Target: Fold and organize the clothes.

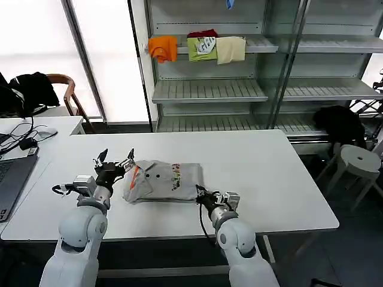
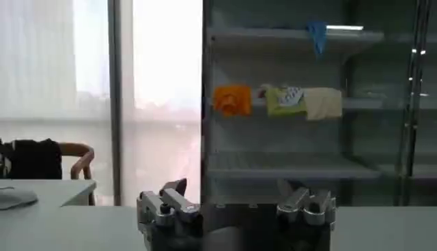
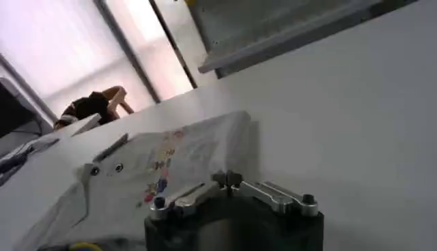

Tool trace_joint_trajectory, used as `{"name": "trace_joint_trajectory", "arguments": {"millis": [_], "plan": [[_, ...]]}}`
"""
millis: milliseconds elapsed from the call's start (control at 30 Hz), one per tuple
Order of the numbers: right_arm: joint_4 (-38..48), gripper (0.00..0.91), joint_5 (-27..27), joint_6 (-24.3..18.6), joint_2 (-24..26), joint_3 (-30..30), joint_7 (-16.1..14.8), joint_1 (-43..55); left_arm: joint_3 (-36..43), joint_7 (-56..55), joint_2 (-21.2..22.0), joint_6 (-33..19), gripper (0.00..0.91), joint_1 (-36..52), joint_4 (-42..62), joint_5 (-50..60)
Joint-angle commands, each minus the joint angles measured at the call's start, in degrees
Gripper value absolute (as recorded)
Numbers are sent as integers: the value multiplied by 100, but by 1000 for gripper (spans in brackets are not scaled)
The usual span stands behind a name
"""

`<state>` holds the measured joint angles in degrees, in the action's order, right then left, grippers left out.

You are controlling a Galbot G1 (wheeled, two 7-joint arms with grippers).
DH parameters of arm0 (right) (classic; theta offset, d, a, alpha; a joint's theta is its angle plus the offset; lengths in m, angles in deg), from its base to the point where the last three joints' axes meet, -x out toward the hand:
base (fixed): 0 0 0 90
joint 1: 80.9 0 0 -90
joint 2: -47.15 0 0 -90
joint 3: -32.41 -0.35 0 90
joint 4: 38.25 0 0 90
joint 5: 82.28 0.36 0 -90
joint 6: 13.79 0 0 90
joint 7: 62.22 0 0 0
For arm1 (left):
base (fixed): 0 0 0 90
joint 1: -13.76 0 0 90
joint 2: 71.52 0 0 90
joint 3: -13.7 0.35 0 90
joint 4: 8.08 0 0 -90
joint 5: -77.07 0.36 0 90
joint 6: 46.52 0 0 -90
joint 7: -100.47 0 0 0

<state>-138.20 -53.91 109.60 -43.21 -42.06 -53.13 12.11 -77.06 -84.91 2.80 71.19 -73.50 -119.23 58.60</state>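
Far left of the head view: dark open laptop (image 1: 13, 179) on a side desk, cut off by the frame edge, cables behind it. Wooden chair (image 1: 67, 89) with a black garment (image 1: 33, 89) draped over it behind that desk.

Left gripper (image 1: 114, 161) is raised well above the white table (image 1: 269, 173), fingers spread wide, nothing between them, right at the left edge of the shirt. In the left wrist view the two fingertips (image 2: 171, 198) stand well apart, pointing toward the shelves.

Light grey cotton T-shirt (image 1: 164, 179) lies folded into a compact rectangle near the middle of the table, between the two grippers. Small multicoloured print (image 1: 176, 175) faces up; orange tag at its left end. How many layers the fold has — can't tell.

Right gripper (image 1: 201, 195) sits low at the shirt's front right corner, touching or just beside the cloth. Closed.

Grey metal shelving unit (image 1: 209, 89) behind the table: one shelf holds orange (image 1: 163, 48), green (image 1: 200, 49) and cream (image 1: 230, 49) folded garments in a row, something red half hidden behind them. White round stool (image 1: 359, 161) at right.
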Motion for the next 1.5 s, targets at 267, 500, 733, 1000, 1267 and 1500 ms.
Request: {"name": "trace_joint_trajectory", "arguments": {"millis": [267,500,733,1000,1267,1500], "plan": [[-592,0,194,1,1075,-596,-110,-394,-126,29,-9,87,907,-268,95,-55],[-932,907,-1922,-30,702,-804,-956,-798,-169,114,49,-10,907,-417,10,-51],[-1837,907,-2692,-649,1157,-1068,-968,-1170,-385,421,22,-416,907,-726,-11,-177],[-1857,907,-1994,-291,1716,-1858,-791,-1425,-517,542,-85,-580,907,-891,-30,-323],[-1821,907,-1970,-100,1957,-2052,-791,-1476,-466,429,-135,-468,907,-1156,-281,-738],[-1861,907,-2116,-121,1915,-2026,-904,-1475,-393,428,-74,-464,907,-1221,-382,-866]]}}
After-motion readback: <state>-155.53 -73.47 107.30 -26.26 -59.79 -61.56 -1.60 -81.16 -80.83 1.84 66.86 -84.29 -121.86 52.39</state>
